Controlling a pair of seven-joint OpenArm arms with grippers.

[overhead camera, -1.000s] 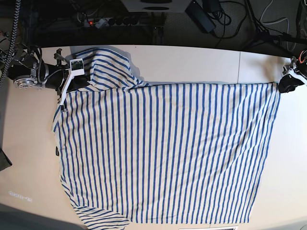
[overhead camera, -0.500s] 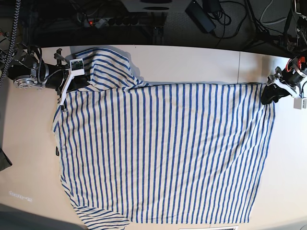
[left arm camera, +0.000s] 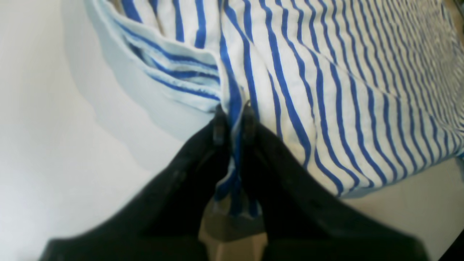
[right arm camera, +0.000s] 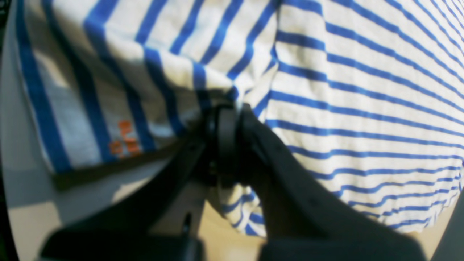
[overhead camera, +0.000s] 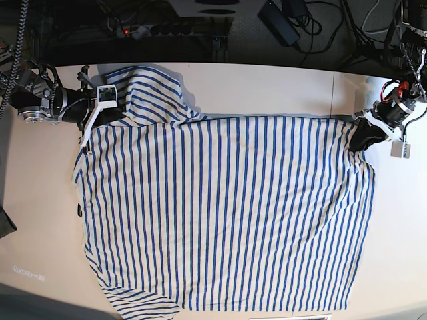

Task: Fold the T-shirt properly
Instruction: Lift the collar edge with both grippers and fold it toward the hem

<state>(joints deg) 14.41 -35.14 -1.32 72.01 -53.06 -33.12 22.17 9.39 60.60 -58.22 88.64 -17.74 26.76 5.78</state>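
Observation:
The T-shirt [overhead camera: 227, 213], white with narrow blue stripes, lies spread flat over most of the table [overhead camera: 267, 87]. One sleeve [overhead camera: 150, 90] is bunched at the far left and the other sleeve [overhead camera: 140, 303] reaches the near edge. My left gripper [overhead camera: 355, 138] is at the shirt's far right corner. In the left wrist view this gripper [left arm camera: 233, 117] is shut on a pinched fold of striped cloth [left arm camera: 326, 90]. My right gripper [overhead camera: 107, 119] is at the far left corner, beside the bunched sleeve. Up close, the right gripper [right arm camera: 228, 123] is shut on the fabric [right arm camera: 362, 90].
Behind the table's far edge lie a power strip [overhead camera: 143, 30], a black adapter [overhead camera: 280, 23] and cables. A seam [overhead camera: 333, 93] crosses the tabletop at the right. Small orange print [right arm camera: 125, 141] shows on the cloth near the right gripper.
My left gripper moved inward to the left and closed on the shirt's far right corner, which has drawn in with it. The right gripper kept its hold in place.

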